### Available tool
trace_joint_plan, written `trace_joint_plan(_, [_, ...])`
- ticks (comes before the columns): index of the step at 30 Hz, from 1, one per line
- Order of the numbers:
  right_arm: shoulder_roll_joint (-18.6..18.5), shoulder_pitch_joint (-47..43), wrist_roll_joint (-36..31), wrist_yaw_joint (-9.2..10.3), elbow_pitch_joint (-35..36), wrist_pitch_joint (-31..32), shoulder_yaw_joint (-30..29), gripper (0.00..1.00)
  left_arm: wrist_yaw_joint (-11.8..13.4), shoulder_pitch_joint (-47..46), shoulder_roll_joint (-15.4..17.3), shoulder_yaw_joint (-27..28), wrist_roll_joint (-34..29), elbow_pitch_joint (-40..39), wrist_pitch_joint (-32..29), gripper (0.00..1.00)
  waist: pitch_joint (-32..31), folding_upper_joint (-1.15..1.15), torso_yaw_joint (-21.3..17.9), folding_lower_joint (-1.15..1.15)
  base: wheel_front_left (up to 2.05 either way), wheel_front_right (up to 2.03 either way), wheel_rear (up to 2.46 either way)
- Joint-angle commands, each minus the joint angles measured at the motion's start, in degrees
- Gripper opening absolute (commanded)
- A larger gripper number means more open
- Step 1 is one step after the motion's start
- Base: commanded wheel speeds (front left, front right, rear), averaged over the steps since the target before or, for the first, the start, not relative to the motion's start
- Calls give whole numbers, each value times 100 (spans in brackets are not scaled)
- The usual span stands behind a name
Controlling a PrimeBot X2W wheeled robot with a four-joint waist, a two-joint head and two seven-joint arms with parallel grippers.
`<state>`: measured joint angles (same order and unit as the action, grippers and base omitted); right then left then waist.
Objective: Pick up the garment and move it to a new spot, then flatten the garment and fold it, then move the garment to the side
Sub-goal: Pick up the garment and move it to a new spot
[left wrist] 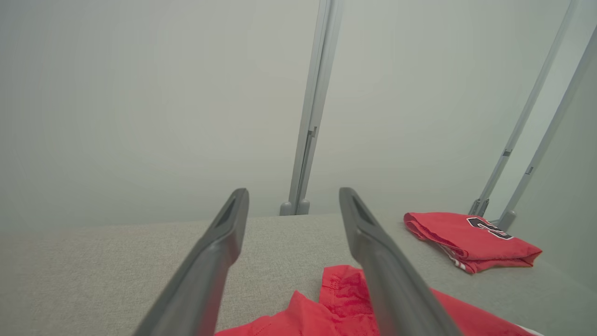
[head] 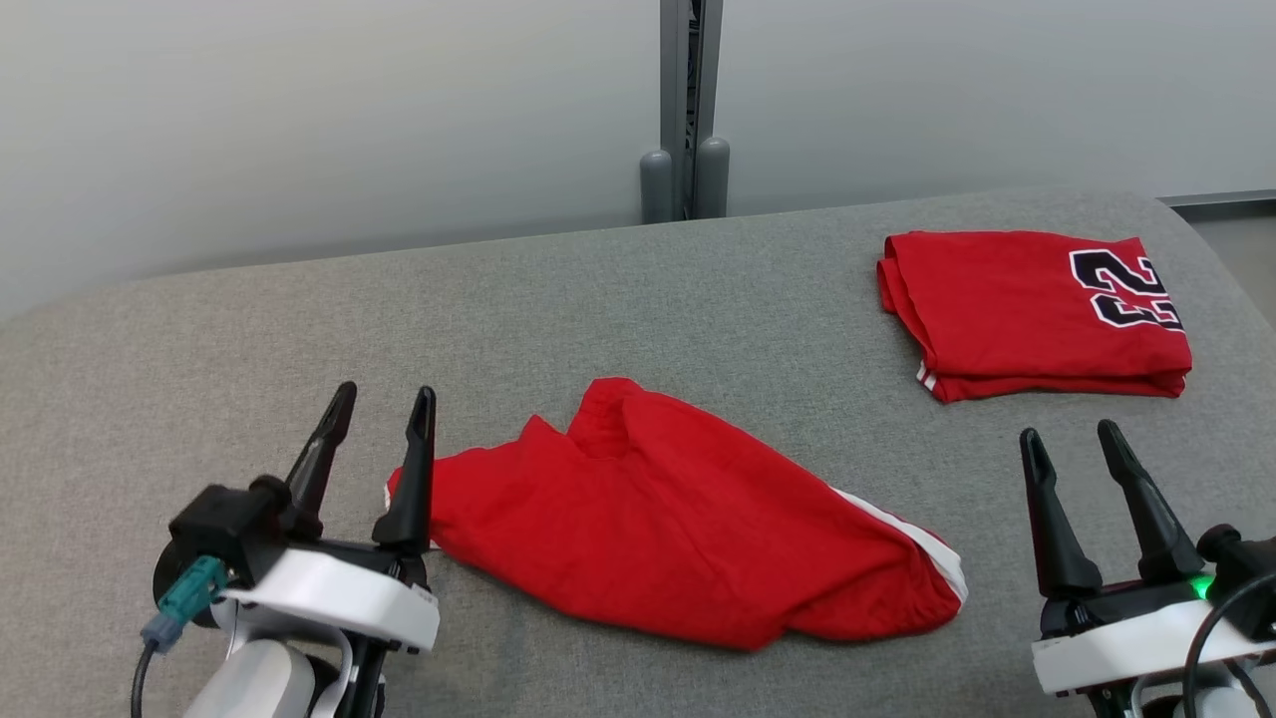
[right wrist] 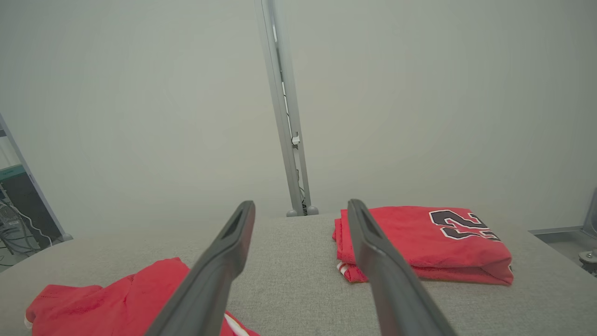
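Grey woven cloth covers the table (head: 199, 339), which spans the head view. The red garment (head: 678, 519), with a white side stripe, lies bunched just below centre, toward 6 o'clock. A folded red jersey (head: 1037, 314), numbered in black, rests well apart at 2 o'clock. The left gripper (head: 386, 394), at 8 o'clock, stands with fingers apart and empty, one tip just beside the garment's edge. The right gripper (head: 1069, 432), at 4 o'clock, is likewise spread and empty. By appearance no step is begun on the bunched garment: lifting, moving, flattening, folding and setting aside all remain.
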<state>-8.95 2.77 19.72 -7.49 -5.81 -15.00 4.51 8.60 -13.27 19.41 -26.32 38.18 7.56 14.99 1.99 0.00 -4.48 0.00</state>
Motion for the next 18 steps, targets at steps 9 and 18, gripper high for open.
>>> trace_joint_plan(9, [70,-191,39,-3,83,-25,22,100,-341,1064,-645,992,-1153,-492,22,100,54,0,0,0,0,0,0])
trace_joint_plan(18, [-21,-212,41,-3,132,-25,57,100,-902,1493,-1354,1789,-1705,-543,22,100,168,0,83,0,0,0,0])
